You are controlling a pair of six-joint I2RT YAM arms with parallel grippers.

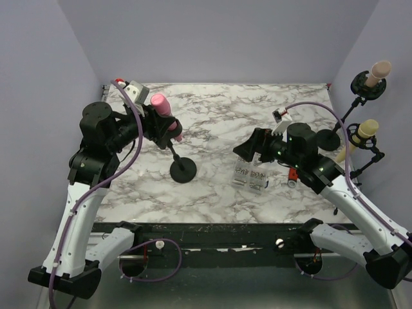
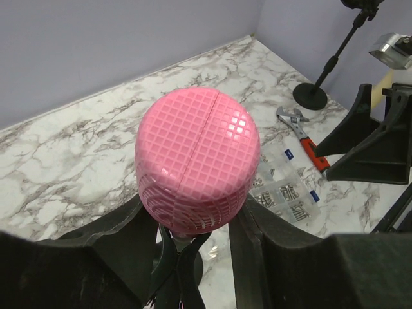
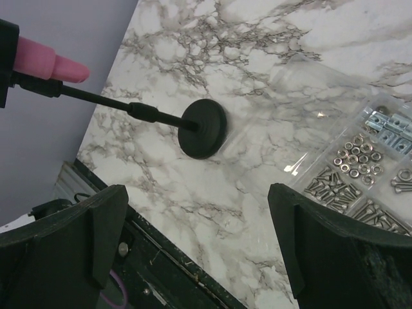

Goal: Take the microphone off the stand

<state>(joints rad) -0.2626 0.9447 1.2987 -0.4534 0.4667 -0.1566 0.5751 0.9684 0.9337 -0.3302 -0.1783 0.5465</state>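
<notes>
A marble-patterned desk [image 1: 219,116] carries a clear box of screws [image 1: 250,176] and a red-handled wrench [image 2: 302,132]. The pink microphone [image 1: 159,103], with a waffle-grid dome, tilts on its black round-based stand [image 1: 183,172]. The left end effector [image 1: 166,127] grasps its body. The right end effector [image 1: 248,149] gapes empty, well apart.

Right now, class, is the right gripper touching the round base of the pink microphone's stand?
Apart. The right wrist view shows the right gripper with open fingers, clear of the stand base, with bare table between them.
</notes>
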